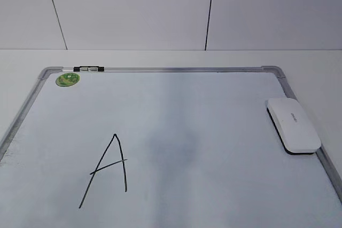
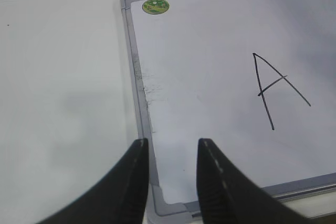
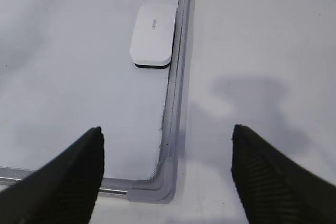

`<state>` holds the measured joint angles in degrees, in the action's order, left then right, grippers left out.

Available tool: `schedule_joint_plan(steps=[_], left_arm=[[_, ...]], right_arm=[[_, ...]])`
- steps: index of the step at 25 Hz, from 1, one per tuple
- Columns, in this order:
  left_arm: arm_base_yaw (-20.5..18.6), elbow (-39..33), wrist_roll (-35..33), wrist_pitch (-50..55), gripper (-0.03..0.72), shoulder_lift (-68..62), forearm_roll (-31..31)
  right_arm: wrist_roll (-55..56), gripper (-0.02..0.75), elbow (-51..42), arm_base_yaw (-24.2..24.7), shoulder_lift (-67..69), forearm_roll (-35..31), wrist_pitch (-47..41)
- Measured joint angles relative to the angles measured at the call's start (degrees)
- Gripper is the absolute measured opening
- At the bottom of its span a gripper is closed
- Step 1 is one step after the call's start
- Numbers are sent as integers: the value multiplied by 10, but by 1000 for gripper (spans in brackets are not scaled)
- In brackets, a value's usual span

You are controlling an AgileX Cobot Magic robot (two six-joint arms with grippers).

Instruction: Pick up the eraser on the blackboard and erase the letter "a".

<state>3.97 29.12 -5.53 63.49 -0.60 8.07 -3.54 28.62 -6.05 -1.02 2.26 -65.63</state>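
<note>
The blackboard is a white board with a silver frame, lying flat on the table. The eraser, white with a dark underside, lies at the board's right edge, partly on the frame. It also shows in the right wrist view, well beyond my right gripper, which is wide open and empty above the board's near right corner. My left gripper is open and empty above the near left corner. No small cursive "a" shows. A tall capital "A" is drawn left of centre, with a faint grey smudge to its right.
A round green sticker and a black clip sit at the board's far left corner. White table surrounds the board, and a white panelled wall stands behind. Neither arm shows in the exterior view.
</note>
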Motion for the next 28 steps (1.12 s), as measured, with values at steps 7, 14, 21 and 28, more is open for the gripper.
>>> schedule_joint_plan(steps=[7, 14, 21, 28], left_arm=[[0, 0, 0, 0, 235, 0, 0], [0, 0, 0, 0, 235, 0, 0], [0, 0, 0, 0, 235, 0, 0], [0, 0, 0, 0, 236, 0, 0]], right_arm=[[0, 580, 0, 0, 0, 1, 0], [0, 580, 0, 0, 0, 1, 0], [0, 580, 0, 0, 0, 1, 0], [0, 580, 0, 0, 0, 1, 0]])
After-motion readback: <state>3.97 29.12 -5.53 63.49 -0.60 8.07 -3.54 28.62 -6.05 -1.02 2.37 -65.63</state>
